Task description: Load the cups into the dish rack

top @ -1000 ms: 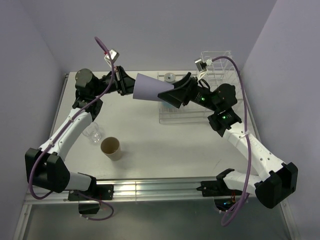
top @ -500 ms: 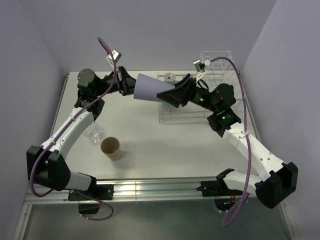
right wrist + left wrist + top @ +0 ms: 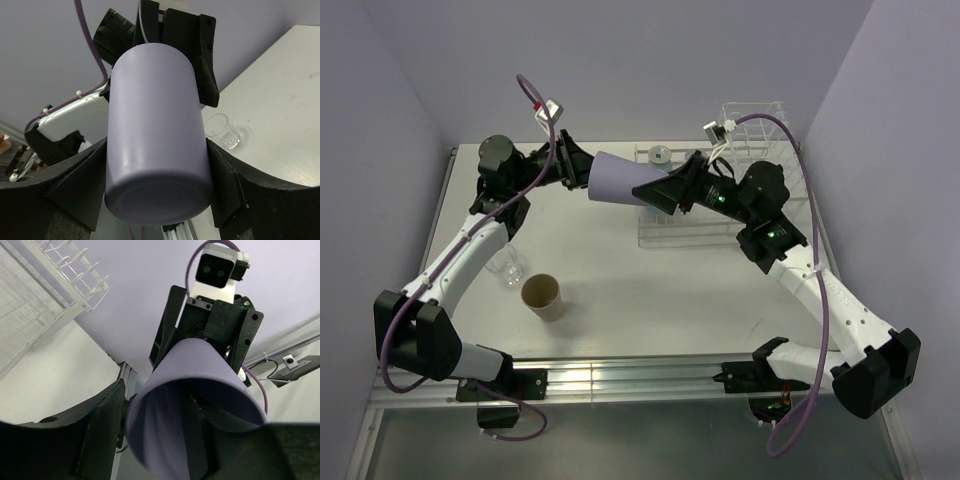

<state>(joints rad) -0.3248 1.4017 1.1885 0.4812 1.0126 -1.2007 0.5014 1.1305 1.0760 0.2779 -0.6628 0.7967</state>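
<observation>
- You have a glass [image 3: 506, 268] and a tan cup [image 3: 542, 296] standing upright on the bench [image 3: 620, 270] at the near left. They are close together and well apart from the rack [image 3: 750, 120] at the far right.
- Nothing lies between the tumbler [image 3: 615, 177] and the rack except your right arm [image 3: 820, 290], whose wrist hangs over the rack's left end.
- The tumbler is in the air above the far middle of the bench. It lies on its side, mouth toward your left wrist and base toward your right.
- Your right fingers [image 3: 75, 190] are clamped on the tumbler, one on each side near the base.
- Your left fingers [image 3: 100, 435] flank the mouth rim. You cannot tell from these views whether they grip it.
- Your left arm [image 3: 470, 245] runs up the left side, bends at the far-left corner and points its wrist rightward.
- Your right arm climbs from the near right and points leftward, so the two sets of fingers face each other.
</observation>
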